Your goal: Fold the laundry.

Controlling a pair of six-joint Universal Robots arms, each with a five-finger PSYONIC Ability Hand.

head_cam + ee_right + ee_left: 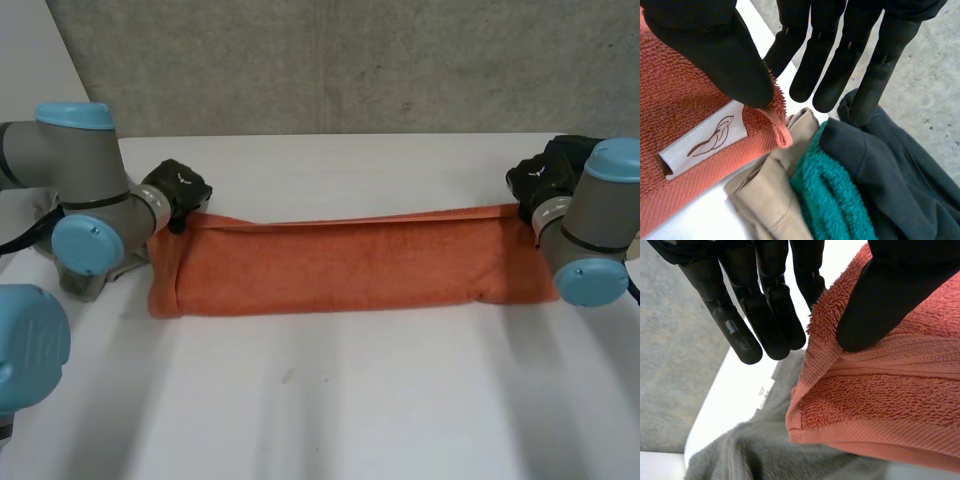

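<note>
A: From the head view, where is the orange towel [340,265]?

B: It is held up as a long folded strip above the far part of the bench [330,400], running from the left end to the right end. The left robot hand [178,190] is holding it at its far left corner and the right robot hand [540,180] at its far right corner.

A: What is the left wrist view showing?

B: The thumb [880,295] is holding the towel's corner, while the fingers [740,325] are stretching straight, side by side, past the edge. A grey cloth [775,455] is lying beneath that corner.

A: And the right wrist view?

B: Much the same: the thumb [725,55] is covering the corner tip and the fingers [870,85] are reaching straight out beyond it. A white label [702,140] is showing on the towel. Beside the corner, a beige cloth [765,190], a teal cloth [835,200] and a dark garment [905,170] are lying bunched together.
</note>
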